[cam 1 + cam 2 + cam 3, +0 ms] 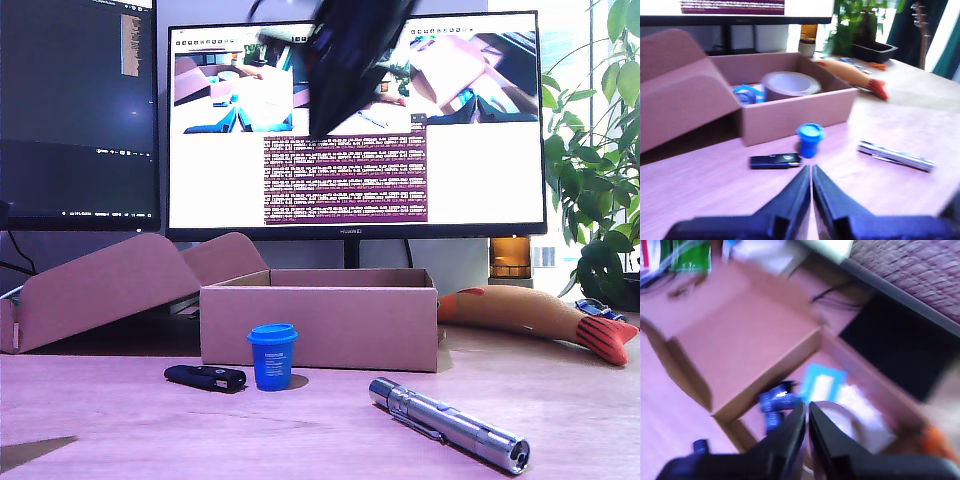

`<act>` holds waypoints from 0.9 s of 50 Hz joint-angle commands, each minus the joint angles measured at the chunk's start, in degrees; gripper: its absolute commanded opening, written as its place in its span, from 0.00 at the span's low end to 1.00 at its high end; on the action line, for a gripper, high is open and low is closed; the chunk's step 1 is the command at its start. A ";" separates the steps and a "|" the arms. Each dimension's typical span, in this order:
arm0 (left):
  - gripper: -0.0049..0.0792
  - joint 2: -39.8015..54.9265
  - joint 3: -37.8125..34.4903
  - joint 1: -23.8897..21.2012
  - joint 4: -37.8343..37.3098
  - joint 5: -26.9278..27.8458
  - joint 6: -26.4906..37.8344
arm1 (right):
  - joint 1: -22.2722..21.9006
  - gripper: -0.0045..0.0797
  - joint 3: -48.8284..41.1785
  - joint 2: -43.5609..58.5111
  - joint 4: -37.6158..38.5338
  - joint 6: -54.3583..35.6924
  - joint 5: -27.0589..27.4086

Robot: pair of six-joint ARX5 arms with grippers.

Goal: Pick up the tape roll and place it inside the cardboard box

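Wooden desk before monitors: tape roll (790, 85) already sits inside the box (795, 112), so my second gripper (806, 412), jaws together above it, should lift straight clear; my first gripper (811, 175) hangs closed.

A motion-blurred arm (350, 60) was cut off at the exterior view's top edge, and the cardboard box (320, 325) walls hid its contents there.
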 commanded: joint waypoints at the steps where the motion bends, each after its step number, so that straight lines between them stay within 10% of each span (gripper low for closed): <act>1: 0.04 -0.55 -0.94 0.02 0.17 -2.03 0.20 | -0.72 0.04 -7.13 -2.91 2.45 0.68 1.36; 14: 0.04 -0.55 -0.98 2.95 0.20 -13.84 0.22 | -6.14 0.04 -28.30 -17.99 13.99 1.60 2.36; 45: 0.04 -0.55 -2.23 15.50 2.40 -15.04 -1.11 | -28.46 0.04 -62.84 -48.87 31.63 6.29 -2.05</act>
